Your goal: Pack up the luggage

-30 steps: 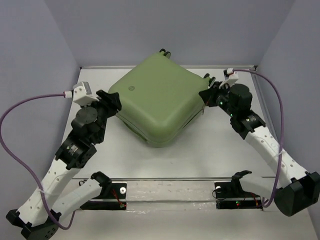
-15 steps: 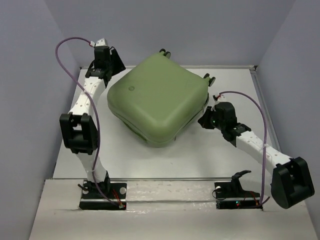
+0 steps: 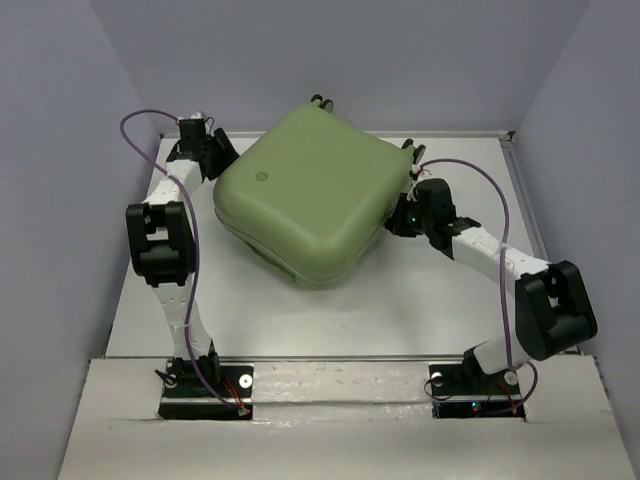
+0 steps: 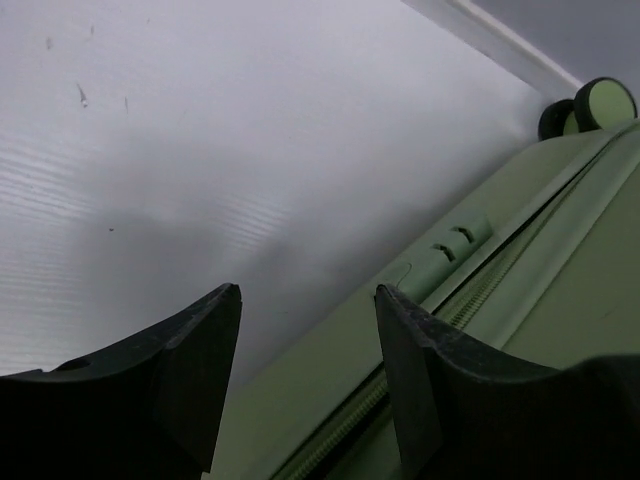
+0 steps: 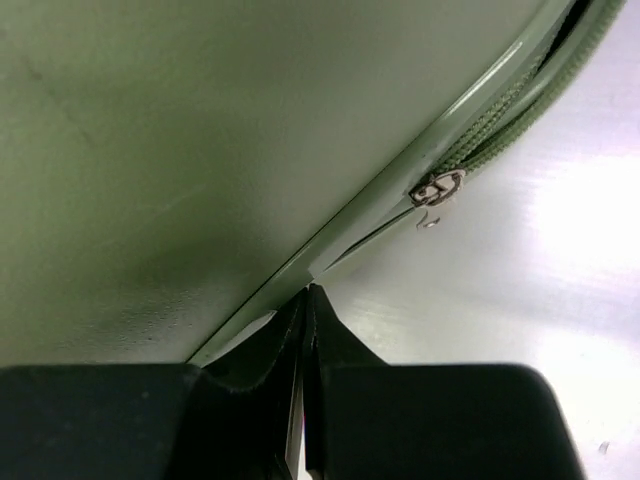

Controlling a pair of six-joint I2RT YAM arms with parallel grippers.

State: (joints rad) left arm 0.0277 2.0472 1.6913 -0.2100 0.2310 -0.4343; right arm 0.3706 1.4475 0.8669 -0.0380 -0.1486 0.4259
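Two arms reach out from our near edge of the desk (image 3: pixel 420 300). Nearer to us, our right claw (image 5: pixel 305 300) is clenched, its fingers pressed together with nothing between them. Its tips meet the right rim of the luggage (image 3: pixel 310 195), near a metal zipper pull (image 5: pixel 437 190). The luggage lies lid-up at mid-desk, turned cornerwise. Farther back, our left claw (image 4: pixel 305 370) is released, one finger over the shell's zipper seam, the other over bare desk. Wheels (image 4: pixel 603 103) show beyond.
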